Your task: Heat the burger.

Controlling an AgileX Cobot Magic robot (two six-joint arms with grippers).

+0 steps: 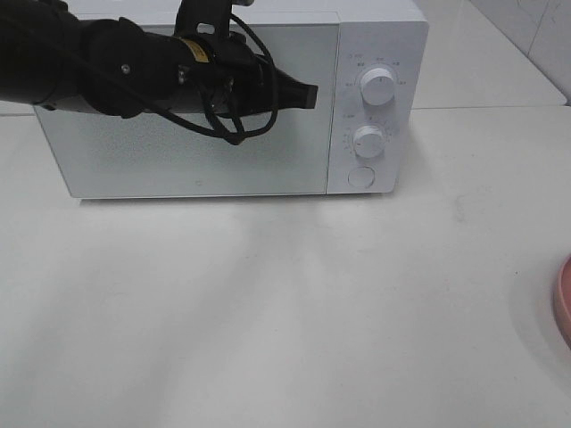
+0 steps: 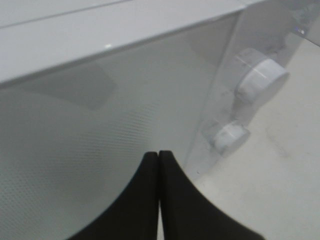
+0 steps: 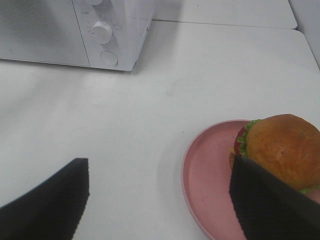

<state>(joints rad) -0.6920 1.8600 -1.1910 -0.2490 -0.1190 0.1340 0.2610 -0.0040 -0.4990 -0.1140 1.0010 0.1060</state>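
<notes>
The burger (image 3: pixel 280 147), with a golden-brown bun and a lettuce frill, sits on a pink plate (image 3: pixel 207 185) in the right wrist view. My right gripper (image 3: pixel 159 167) hangs open above the table beside it, and one finger (image 3: pixel 270 205) covers the burger's near side. Nothing lies between the fingers. The white microwave (image 1: pixel 232 169) stands at the back with its door closed. My left gripper (image 1: pixel 308 92) is shut on nothing, its tip in front of the upper right of the door, close to the control panel. In the left wrist view its closed fingertips (image 2: pixel 152 162) point at the door.
Two white knobs (image 1: pixel 378 86) (image 1: pixel 368 140) and a round button (image 1: pixel 360 176) sit on the microwave's right panel. The pink plate's rim (image 1: pixel 564 303) shows at the right edge of the white table (image 1: pixel 285 312). A tiled wall stands behind the table.
</notes>
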